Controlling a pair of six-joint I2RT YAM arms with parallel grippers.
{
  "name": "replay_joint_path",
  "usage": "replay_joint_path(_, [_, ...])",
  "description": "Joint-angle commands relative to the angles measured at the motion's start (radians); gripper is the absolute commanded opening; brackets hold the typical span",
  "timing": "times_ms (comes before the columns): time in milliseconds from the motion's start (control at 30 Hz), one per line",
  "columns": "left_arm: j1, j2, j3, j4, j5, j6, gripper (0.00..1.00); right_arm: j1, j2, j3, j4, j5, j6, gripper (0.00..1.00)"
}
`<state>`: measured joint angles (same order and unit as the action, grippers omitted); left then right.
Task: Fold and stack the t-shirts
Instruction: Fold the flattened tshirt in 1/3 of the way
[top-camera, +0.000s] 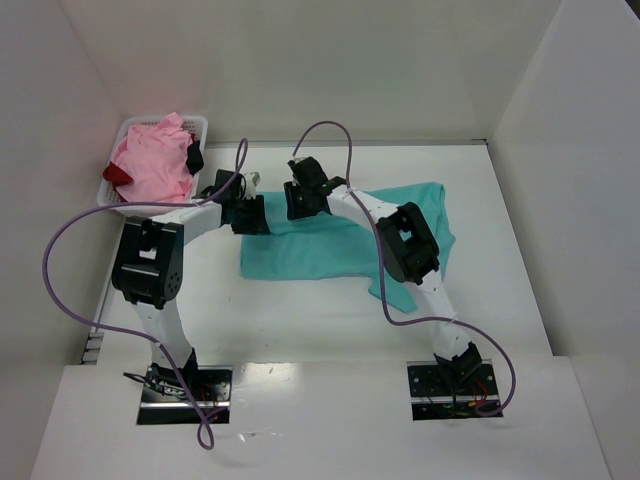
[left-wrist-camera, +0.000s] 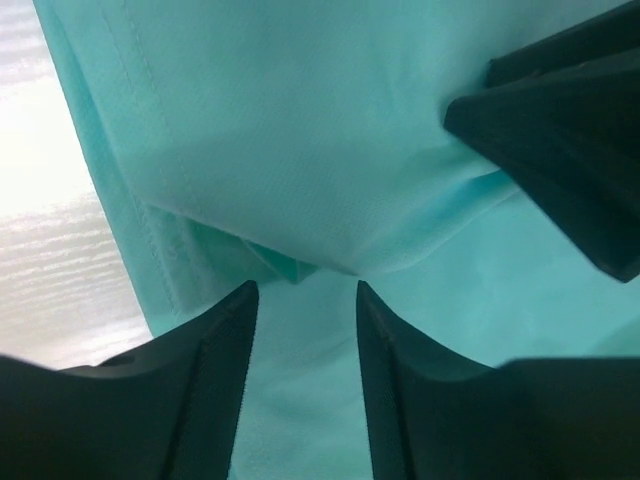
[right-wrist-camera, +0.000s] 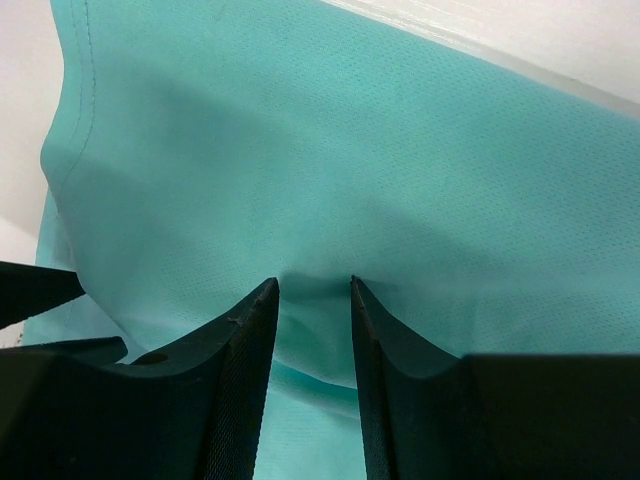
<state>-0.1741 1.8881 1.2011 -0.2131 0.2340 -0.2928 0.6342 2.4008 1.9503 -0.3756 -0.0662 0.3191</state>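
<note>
The teal t-shirt (top-camera: 330, 250) lies spread on the table, partly folded over itself. Both grippers hover at its far left edge, side by side. My left gripper (top-camera: 250, 213) is open, its tips just above the teal cloth (left-wrist-camera: 300, 120), near a folded edge. My right gripper (top-camera: 300, 205) is also open, its fingertips pressing into a raised fold of the shirt (right-wrist-camera: 330, 150), with cloth bulging between them. In the left wrist view, the right gripper's fingers (left-wrist-camera: 560, 140) show at the upper right. The pink t-shirt (top-camera: 155, 160) and a dark red t-shirt (top-camera: 117, 173) sit bunched in the basket.
The white lattice basket (top-camera: 200, 125) stands at the far left corner against the wall. White walls enclose the table on the left, back and right. Purple cables loop over both arms.
</note>
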Motion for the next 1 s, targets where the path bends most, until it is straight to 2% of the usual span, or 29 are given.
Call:
replay_joint_path(0, [0.005,0.003,0.046,0.067,0.028,-0.012,0.50,-0.004,0.018,0.045,0.001,0.011,-0.015,0.41])
replay_joint_path(200, [0.005,0.032,0.069,0.087,-0.007,-0.022,0.41,-0.013,0.018,0.045,0.001,0.011,-0.015,0.41])
replay_joint_path(367, [0.005,0.043,0.069,0.087,0.005,-0.003,0.38,-0.013,0.018,0.045,-0.008,0.011,-0.015,0.41])
replay_joint_path(533, [0.005,0.078,0.083,0.060,0.018,0.006,0.38,-0.013,0.018,0.045,-0.008,0.011,-0.015,0.41])
replay_joint_path(667, [0.005,0.040,0.043,0.060,-0.004,0.015,0.38,-0.013,0.018,0.045,-0.008,0.011,-0.015,0.41])
replay_joint_path(967, [0.005,0.029,0.020,0.046,0.079,0.073,0.47,-0.013,0.027,0.055,-0.008,0.011,-0.015,0.41])
